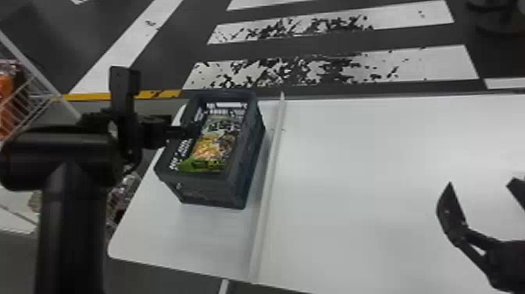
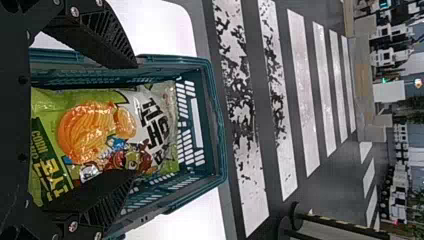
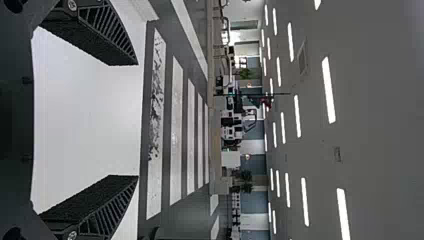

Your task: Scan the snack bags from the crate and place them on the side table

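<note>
Tabletop is bearing a crate at nine o'clock, a snack bag lying inside; left gripper is gaping by the rim; right gripper is gaping at three.

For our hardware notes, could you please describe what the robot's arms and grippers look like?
The left arm is smooth black, with thick, rounded casings. The left gripper and right gripper are black too, their fingers tapering, with ribbed sides and silvery screws.
</note>
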